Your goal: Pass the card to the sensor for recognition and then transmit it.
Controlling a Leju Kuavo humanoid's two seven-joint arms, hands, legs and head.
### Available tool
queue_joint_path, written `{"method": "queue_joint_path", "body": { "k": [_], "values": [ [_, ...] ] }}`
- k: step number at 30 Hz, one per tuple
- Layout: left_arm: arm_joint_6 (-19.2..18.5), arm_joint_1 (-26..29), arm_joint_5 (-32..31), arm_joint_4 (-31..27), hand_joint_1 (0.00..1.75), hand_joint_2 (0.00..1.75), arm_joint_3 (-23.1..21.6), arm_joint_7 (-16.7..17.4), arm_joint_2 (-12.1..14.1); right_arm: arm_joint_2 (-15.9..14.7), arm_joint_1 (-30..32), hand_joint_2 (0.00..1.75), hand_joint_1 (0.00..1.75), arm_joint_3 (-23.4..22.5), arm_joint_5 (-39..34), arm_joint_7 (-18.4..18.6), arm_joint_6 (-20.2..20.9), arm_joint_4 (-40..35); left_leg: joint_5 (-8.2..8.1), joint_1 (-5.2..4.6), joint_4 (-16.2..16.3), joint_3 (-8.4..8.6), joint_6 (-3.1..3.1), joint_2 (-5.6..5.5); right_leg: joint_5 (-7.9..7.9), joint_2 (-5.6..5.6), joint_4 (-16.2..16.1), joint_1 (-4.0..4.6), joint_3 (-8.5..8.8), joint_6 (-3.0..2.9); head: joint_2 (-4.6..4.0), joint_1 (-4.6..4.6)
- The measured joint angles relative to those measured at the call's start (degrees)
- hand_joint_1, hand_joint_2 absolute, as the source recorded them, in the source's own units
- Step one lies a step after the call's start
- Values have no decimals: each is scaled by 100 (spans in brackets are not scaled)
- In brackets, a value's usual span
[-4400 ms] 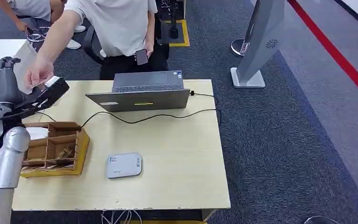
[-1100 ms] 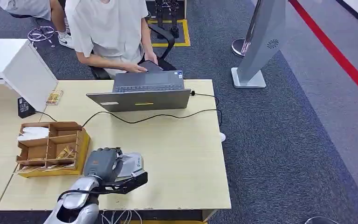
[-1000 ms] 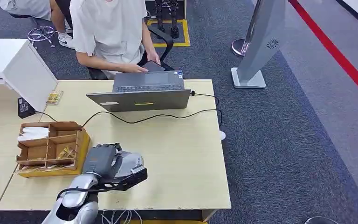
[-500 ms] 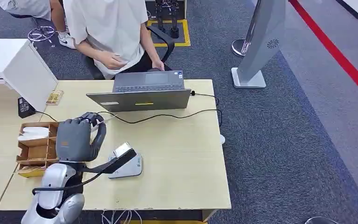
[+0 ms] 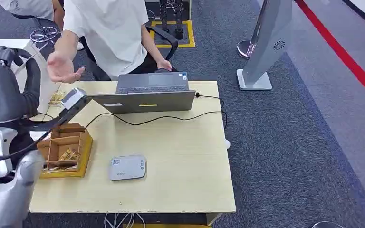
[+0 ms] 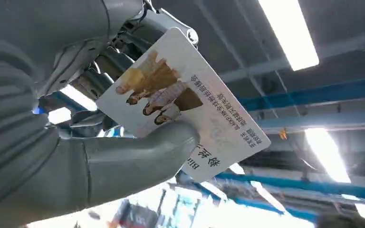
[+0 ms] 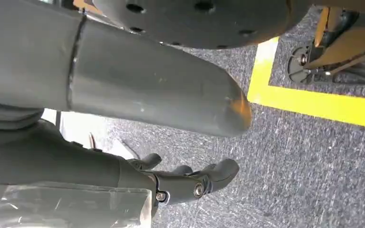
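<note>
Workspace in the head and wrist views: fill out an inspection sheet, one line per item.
Surface: light wooden table, mostly bare at its right side.
Job's things: card pinched by the left robot hand, raised toward a person's open hand; grey sensor lies flat on the table.
Clutter: wooden compartment box, open laptop.
Robot hands: left grips the card between thumb and fingers; right robot hand holds nothing, fingers apart, above carpet.
Cables: black cable runs across the table from the laptop's right side.
Surroundings: grey carpet, kiosk stand, red barrier belt.
</note>
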Motion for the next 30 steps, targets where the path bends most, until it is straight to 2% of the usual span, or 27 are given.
{"method": "queue_joint_path", "body": {
  "k": [5,10,17,30],
  "values": [
    [-94,-823,-452,1392,175,175,113,67,61,0,-31,0,0,63,11,-63,79,0,6,0,0,1,-2,2,7,3,1,0,-1,-2,0,0],
    [-76,-1111,-480,2081,175,175,122,96,57,2,-49,0,0,68,11,-81,70,-2,6,-1,0,-1,-2,1,7,4,1,0,-2,-3,0,-2],
    [-70,-1162,-498,2504,175,175,122,96,52,0,-47,0,0,72,11,-81,70,-2,6,0,1,-20,-3,4,7,9,1,0,-21,-3,0,0],
    [-70,-1161,-498,2725,175,175,122,96,50,0,-47,0,0,72,11,-81,70,-2,4,-1,3,-63,-2,5,7,14,0,0,-62,-3,0,0]
  ]
}}
